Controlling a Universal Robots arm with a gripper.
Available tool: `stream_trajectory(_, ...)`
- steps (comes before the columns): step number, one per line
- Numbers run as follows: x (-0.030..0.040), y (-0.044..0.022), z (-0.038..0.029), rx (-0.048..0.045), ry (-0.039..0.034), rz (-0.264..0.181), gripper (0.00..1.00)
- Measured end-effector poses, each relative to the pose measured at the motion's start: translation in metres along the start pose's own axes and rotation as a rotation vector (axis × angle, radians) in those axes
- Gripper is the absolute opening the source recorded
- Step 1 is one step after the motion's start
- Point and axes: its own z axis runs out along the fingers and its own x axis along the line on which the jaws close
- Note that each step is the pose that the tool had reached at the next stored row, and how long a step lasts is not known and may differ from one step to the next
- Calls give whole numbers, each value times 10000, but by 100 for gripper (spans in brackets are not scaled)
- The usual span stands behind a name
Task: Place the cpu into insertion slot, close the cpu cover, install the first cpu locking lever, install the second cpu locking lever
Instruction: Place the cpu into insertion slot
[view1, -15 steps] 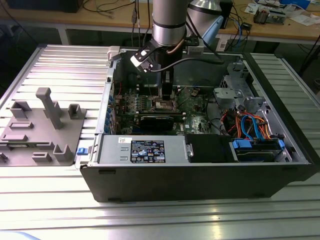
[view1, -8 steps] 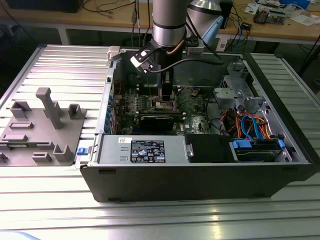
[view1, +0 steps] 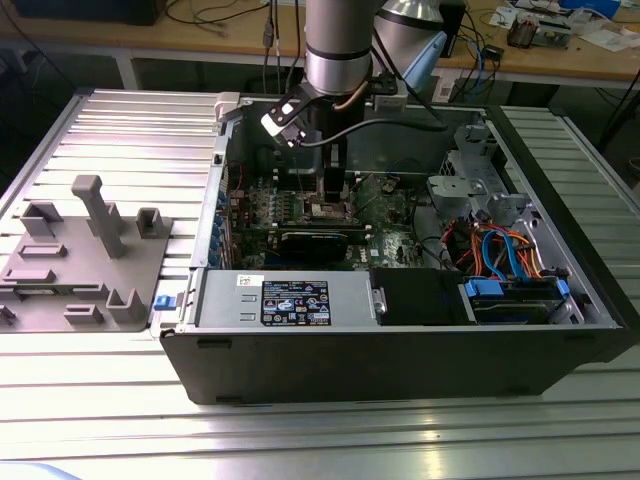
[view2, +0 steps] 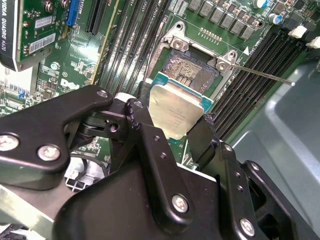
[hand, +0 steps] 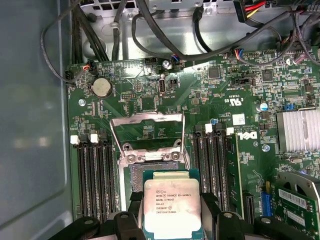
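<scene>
The gripper (view2: 172, 125) pinches the chip (hand: 172, 207) over the open socket (view1: 328, 208), twelve o'clock of the black card (view1: 315, 241); best kept level, corners matched.

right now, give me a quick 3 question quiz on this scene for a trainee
1. True or false: the cpu is already seated flat in the insertion slot.
2. Multiple choice: the cpu cover is A) shut over the socket, B) swung open and standing up off the socket, C) lying outside the computer case.
3. Fill in: the gripper is shut on the ____.

Key
1. False. The gripper holds it clear of the slot, whose contacts are exposed.
2. B
3. cpu
</scene>
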Motion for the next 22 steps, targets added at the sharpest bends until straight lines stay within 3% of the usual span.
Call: stream_trajectory(22, 0, -3, 55, 0, -1, 0, 54)
